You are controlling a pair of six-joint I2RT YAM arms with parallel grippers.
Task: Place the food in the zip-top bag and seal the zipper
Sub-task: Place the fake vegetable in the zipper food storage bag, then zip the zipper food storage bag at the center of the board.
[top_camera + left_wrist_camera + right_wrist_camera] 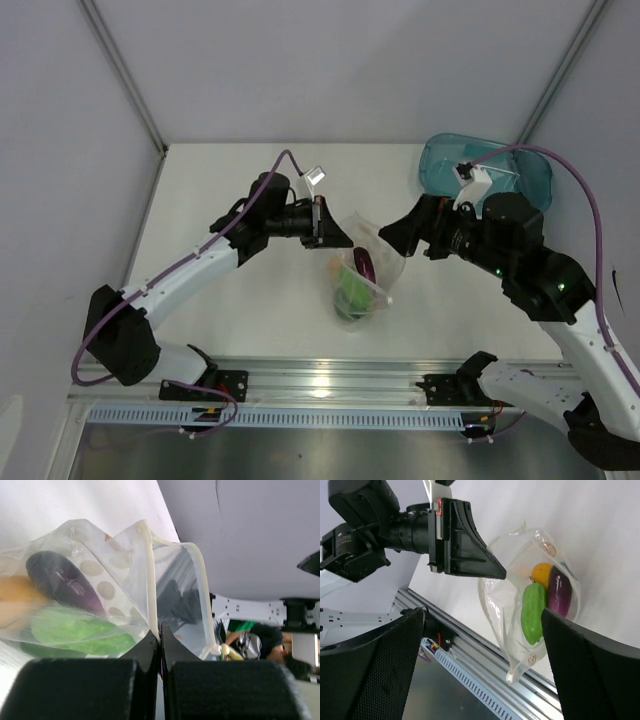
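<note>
The clear zip-top bag [368, 268] hangs above the table with its mouth open. Inside it I see the purple eggplant [363, 264], a light-green piece [352, 285] and, in the right wrist view, the orange fruit [541, 572]. A dark-green piece [40, 650] shows low in the bag. My left gripper [338, 236] is shut on one zipper strip [148, 570] at the bag's top edge. The other strip [201, 580] bows away from it. My right gripper [393, 236] is open and empty, just right of the bag; the bag [520, 615] hangs lower than its spread fingers [580, 650].
The teal tray [440, 170] stands at the back right, behind my right arm. A metal rail [330, 385] runs along the table's near edge, under the bag's lower corner in the right wrist view [485, 672].
</note>
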